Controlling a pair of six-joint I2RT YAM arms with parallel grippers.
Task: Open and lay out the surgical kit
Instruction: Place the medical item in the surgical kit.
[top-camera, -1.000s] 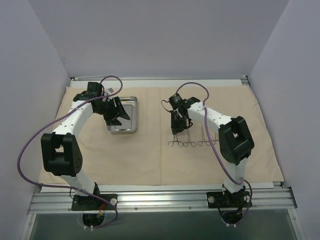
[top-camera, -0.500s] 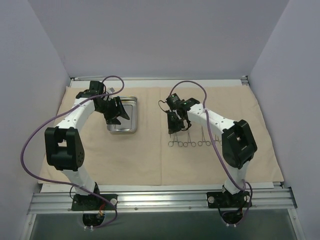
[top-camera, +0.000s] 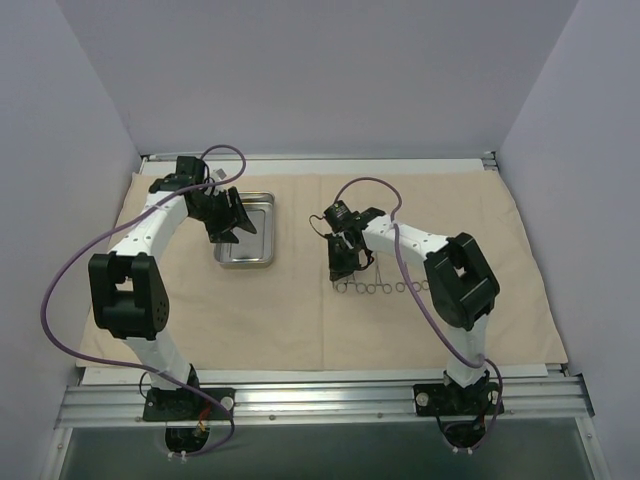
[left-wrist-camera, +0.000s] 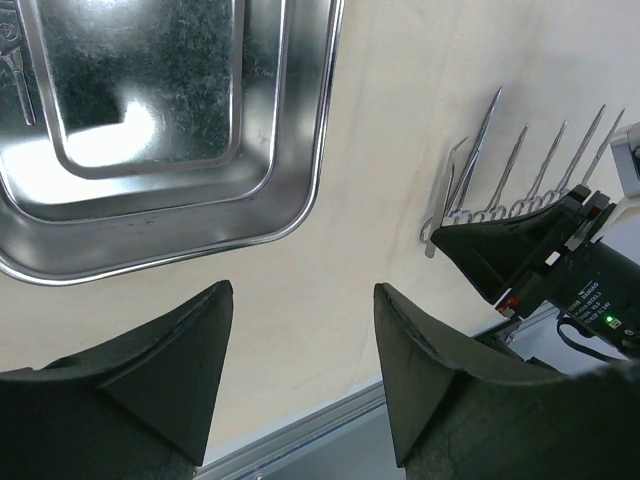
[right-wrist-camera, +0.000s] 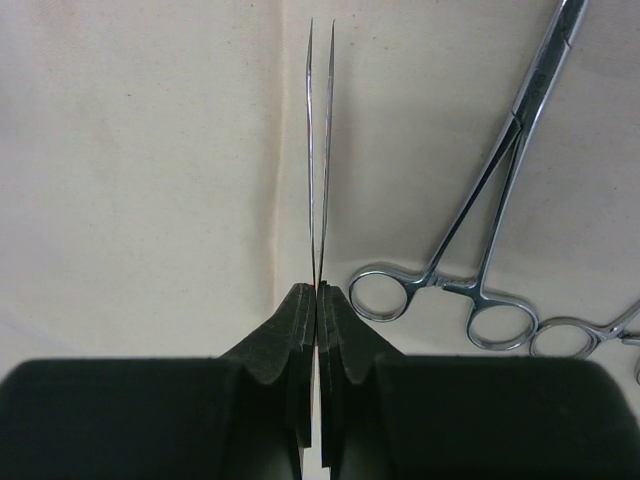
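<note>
Right gripper (right-wrist-camera: 317, 292) clenched on thin pointed tweezers (right-wrist-camera: 320, 150) beside ring-handled forceps (right-wrist-camera: 516, 125); left gripper (left-wrist-camera: 303, 300) spread, empty, over steel tray (left-wrist-camera: 300, 150) near the cloth wrap's (top-camera: 260, 320) far-left corner.

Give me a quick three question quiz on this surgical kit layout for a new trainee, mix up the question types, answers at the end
1. True or false: the left gripper is clamped on the steel tray.
2. What is the right gripper shut on? A a syringe; B thin two-pronged tweezers; C a scalpel.
3. Fill in: the ring-handled forceps lie on the ____.

Key: 1 false, it stands open and holds nothing. 2 B. 3 cloth wrap.
</note>
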